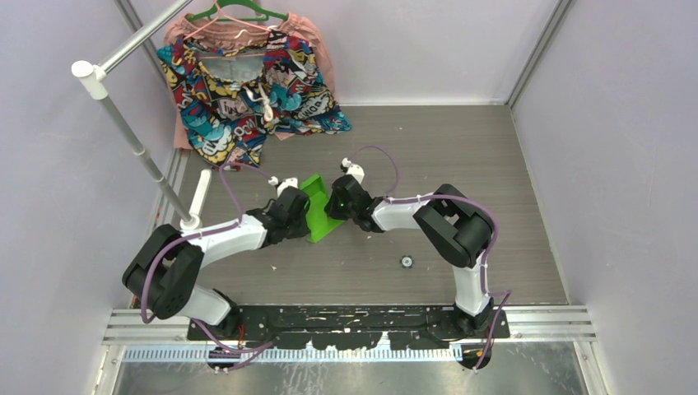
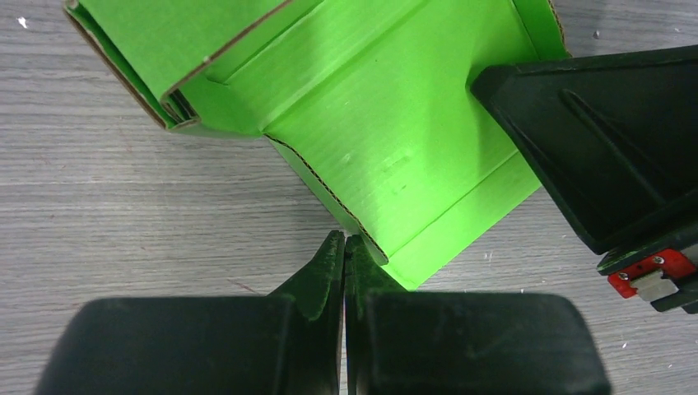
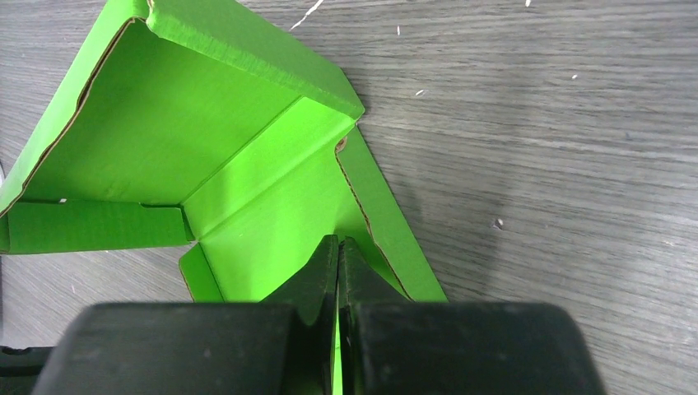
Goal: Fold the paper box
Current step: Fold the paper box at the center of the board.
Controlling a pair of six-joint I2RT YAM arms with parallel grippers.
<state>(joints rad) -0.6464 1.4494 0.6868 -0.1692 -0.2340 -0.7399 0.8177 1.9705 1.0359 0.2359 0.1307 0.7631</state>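
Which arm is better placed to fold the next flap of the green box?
Probably the right: the right gripper is shut on nothing, its tips pressing on the inside of a panel of the paper box. The left gripper is shut, tips only meeting the card's edge.

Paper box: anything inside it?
Nothing loose shows inside the paper box: only bare green panels and a folded flap. The right gripper covers part of the near panel, so that strip is hidden.
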